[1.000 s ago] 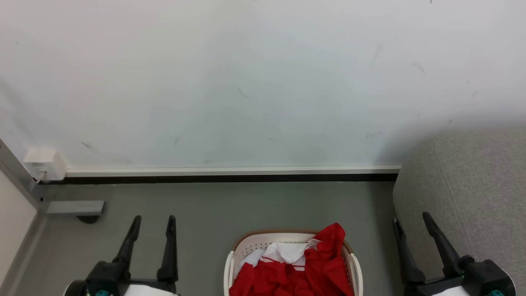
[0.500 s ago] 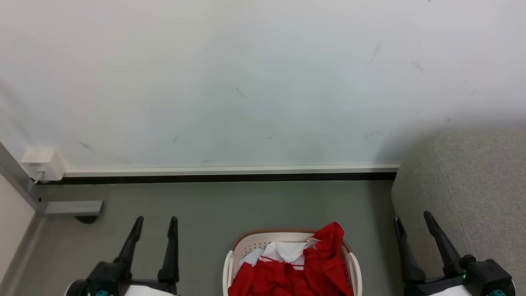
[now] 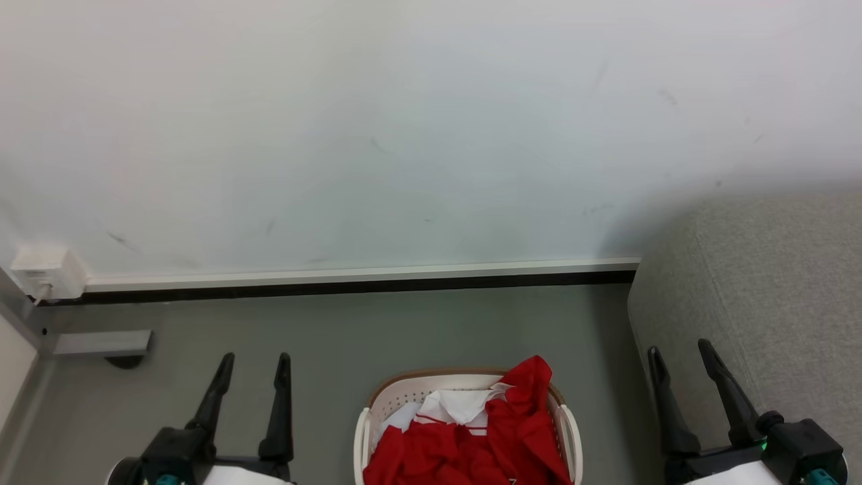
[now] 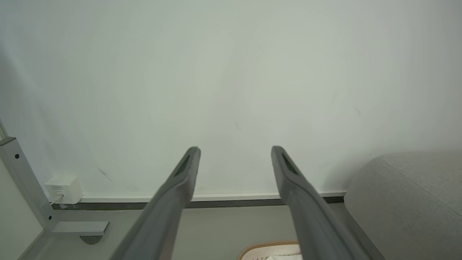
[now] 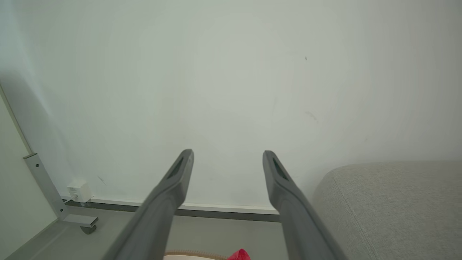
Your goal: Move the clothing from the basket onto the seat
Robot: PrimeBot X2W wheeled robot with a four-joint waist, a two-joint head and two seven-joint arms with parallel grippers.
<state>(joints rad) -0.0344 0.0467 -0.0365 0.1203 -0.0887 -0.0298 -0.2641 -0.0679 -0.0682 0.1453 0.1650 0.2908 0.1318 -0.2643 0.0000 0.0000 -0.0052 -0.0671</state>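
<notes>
Inside the basket [image 3: 403,396], on the floor [image 3: 337,330], the clothing [image 3: 465,455] is lying heaped, one red fold rising over its far rim. Both the left gripper [image 3: 256,358] and the right gripper [image 3: 677,347] are standing wide, holding nothing, flanking the basket. The seat [image 3: 761,283] is sitting just right of it. Risk: a grip catching its perforated wall or tangled garments may be lifting the basket too.

Perforated plastic basket [image 3: 369,431], fabric seat [image 3: 761,289]
</notes>
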